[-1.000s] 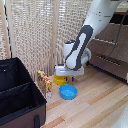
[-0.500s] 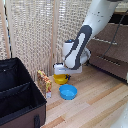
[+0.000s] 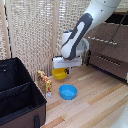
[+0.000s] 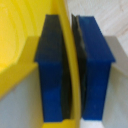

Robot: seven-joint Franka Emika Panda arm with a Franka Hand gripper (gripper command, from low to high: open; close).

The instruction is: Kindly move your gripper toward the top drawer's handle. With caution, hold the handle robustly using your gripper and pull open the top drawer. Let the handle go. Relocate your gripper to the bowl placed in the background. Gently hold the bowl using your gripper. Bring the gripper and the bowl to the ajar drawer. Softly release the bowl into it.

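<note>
We see the tool (image 4: 70,70) clamped on the yellow bowl (image 3: 60,74): in the wrist view its two blue fingers (image 4: 95,70) stand close together with the bowl's thin yellow wall pinched between them, one finger inside the bowl and one outside. We cannot see anything inside the bowl. In the exterior view the bowl hangs just under the white arm (image 3: 77,37), in front of the pale woven screen (image 3: 30,35) and over the wooden floor (image 3: 95,100).

A wider blue bowl (image 3: 68,92) sits on the floor nearer the camera, just beside the yellow one and apart from it; it looks empty. To the exterior view's left a small orange-patterned box (image 3: 46,82) stands upright next to a large black case (image 3: 17,97), whose open top shows dark compartments with no contents we can make out.

To the exterior view's right stands the brown dresser (image 3: 107,52); its top drawer (image 3: 106,40) carries a thin pale handle (image 3: 103,41). We cannot tell whether that drawer is pulled out.
</note>
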